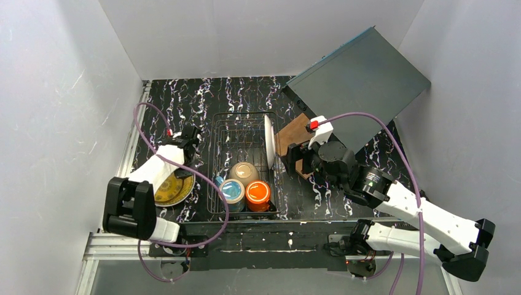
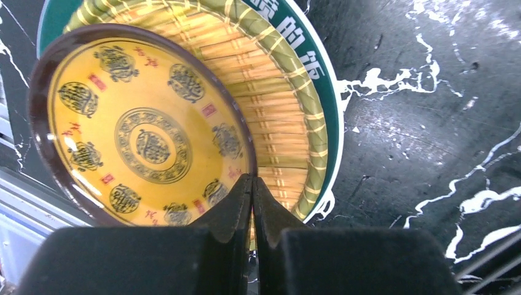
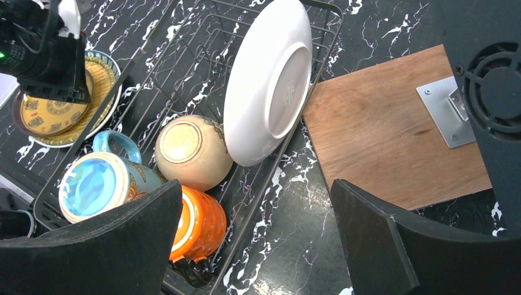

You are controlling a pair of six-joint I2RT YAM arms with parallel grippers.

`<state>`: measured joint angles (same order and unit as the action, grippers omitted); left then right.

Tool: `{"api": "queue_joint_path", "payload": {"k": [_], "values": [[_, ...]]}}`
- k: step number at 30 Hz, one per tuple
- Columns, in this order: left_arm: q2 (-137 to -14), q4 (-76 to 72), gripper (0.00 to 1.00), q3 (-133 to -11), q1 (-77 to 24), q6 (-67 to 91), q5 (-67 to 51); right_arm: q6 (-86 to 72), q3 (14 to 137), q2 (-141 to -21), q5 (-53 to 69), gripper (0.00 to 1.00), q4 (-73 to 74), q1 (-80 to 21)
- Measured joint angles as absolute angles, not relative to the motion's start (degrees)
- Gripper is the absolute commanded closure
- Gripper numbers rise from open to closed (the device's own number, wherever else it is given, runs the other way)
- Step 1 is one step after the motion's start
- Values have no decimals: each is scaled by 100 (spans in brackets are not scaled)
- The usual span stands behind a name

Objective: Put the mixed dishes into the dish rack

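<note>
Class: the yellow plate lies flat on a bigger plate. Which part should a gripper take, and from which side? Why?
The yellow plate: likely its raised rim, from above, nearest the left gripper; lying flat, only that upturned edge offers two faces, one finger inside, one outside.

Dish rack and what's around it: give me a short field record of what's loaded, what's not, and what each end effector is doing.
in dish rack: white plate on edge; bowl upside down; blue mug; orange mug
outside it: yellow plate, on top of a green-rimmed plate left of the rack
left end effector: shut on the yellow plate's rim
right end effector: open, empty, right of the rack near the wooden board
</note>
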<state>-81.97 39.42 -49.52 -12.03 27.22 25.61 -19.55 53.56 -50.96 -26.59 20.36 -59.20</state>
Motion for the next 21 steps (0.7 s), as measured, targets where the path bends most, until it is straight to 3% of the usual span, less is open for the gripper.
{"api": "queue_joint_path", "payload": {"k": [8, 17, 21], "values": [[-7815, 4045, 100, -4987, -1066, 2703, 2770, -1973, 5356, -5103, -2602, 2, 2036, -5920], [-7933, 4558, 37, -5218, -644, 2954, 3151, -1955, 5356, -5153, -2523, 2, 2036, -5920], [-7653, 4639, 26, -5218, -250, 2961, 3205, -1944, 5365, -5207, -2443, 2, 2038, -5909]]}}
